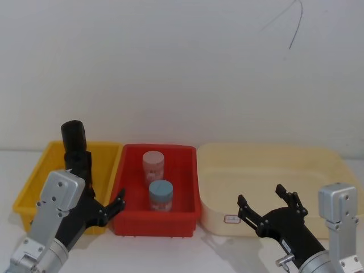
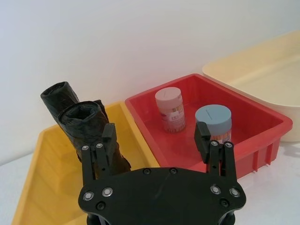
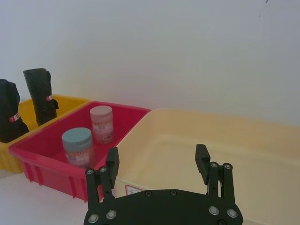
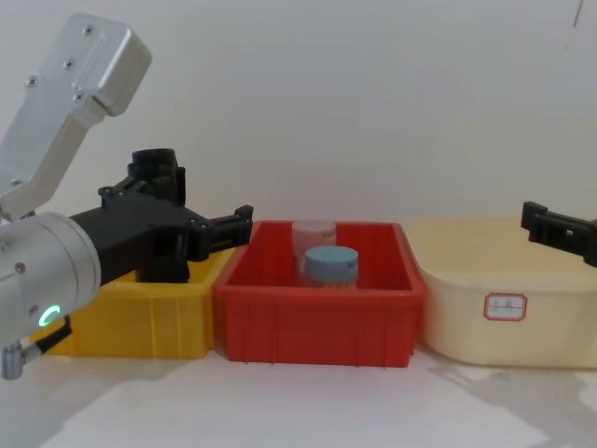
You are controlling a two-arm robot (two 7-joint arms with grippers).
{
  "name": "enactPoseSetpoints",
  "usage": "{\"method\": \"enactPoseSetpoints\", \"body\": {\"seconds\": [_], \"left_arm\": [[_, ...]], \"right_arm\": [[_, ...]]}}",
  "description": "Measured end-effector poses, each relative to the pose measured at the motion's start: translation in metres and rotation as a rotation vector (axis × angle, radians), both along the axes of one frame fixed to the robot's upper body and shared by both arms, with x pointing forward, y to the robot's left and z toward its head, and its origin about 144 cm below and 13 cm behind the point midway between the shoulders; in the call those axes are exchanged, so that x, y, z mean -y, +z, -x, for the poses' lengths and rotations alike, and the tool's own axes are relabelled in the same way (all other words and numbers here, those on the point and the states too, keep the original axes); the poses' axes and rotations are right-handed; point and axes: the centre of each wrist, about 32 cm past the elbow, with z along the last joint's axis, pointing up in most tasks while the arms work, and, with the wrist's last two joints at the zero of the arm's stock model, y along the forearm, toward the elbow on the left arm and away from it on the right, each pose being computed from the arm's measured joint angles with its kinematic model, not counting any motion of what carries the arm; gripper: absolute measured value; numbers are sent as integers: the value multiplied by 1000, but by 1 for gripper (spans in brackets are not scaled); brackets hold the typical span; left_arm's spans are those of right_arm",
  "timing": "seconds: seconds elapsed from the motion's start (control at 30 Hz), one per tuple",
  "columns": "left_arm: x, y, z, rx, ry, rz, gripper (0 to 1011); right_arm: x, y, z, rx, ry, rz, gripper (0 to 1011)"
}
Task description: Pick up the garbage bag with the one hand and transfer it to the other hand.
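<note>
Cream bin (image 1: 267, 149) at the tabletop's (image 1: 187, 250) right edge, yellow bin (image 1: 31, 182) at its left. Right hand (image 3: 157, 157) spread wide before the cream bin. Left hand (image 2: 156, 135), also wide, just beside the upright garbage bag (image 2: 86, 123) in the yellow bin. White label (image 4: 505, 305) unreadable.

Black two-finger left gripper (image 2: 155, 133), jaws wide apart, red plastic tray (image 2: 262, 126) holding two lidded clear jars (image 2: 171, 110), yellow plastic tray (image 2: 51, 178) beside it holding two upright black garbage bag rolls (image 2: 86, 119)

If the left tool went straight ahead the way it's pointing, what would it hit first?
Probably the nearer garbage bag, in line with one finger of the open left tool; depth is unclear.
</note>
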Motion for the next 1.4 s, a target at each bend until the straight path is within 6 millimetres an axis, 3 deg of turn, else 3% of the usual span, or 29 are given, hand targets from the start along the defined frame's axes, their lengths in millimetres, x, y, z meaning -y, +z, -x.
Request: {"method": "enactPoseSetpoints", "body": {"seconds": [0.57,1.4], "left_arm": [[-2,-2,-3,3,-11,4,1001],[-31,-7,5,-25,39,52,1001]], "right_arm": [[0,0,0,0,0,0,1001],[0,0,0,0,0,0,1001]]}}
